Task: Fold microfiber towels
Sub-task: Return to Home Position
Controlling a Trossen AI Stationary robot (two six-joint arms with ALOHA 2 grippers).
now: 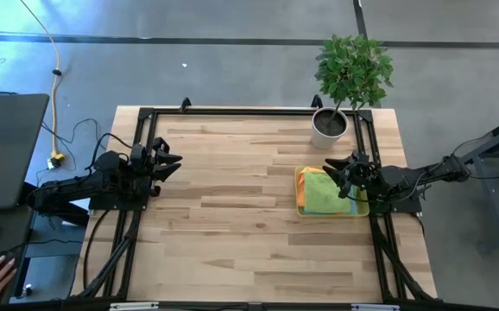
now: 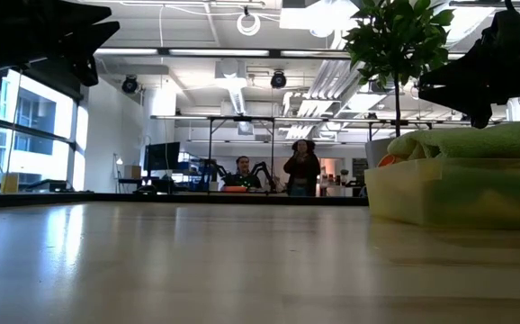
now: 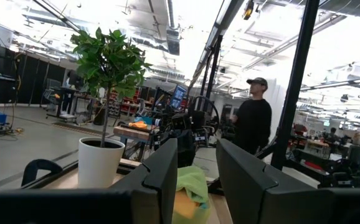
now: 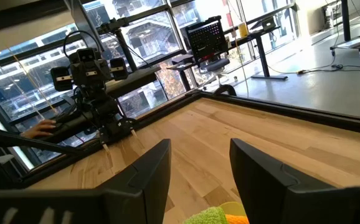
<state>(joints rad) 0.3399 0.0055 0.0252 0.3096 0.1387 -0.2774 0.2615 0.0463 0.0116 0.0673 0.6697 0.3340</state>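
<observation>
Right end effector [image 1: 336, 178] open and empty over the yellow bin [image 1: 300, 194] of folded microfiber towels [image 1: 323, 200]; left end effector [image 1: 170, 168] open and empty as well.

From above, the right end effector hangs at the table's [image 1: 232, 233] 3 o'clock side, with its two fingers spread above the bin and gripping nothing. The towels lie stacked inside the bin. A lime green towel [image 4: 205, 216] is on top and an orange towel [image 4: 237, 219] peeks out beside it. The white plant pot [image 1: 329, 128] stands just beyond the bin, toward 1 o'clock. The left end effector sits well apart at the table's 9 o'clock side, raised off the wood, its fingers parted and pointing toward 3 o'clock. The middle of the table is bare wood.
</observation>
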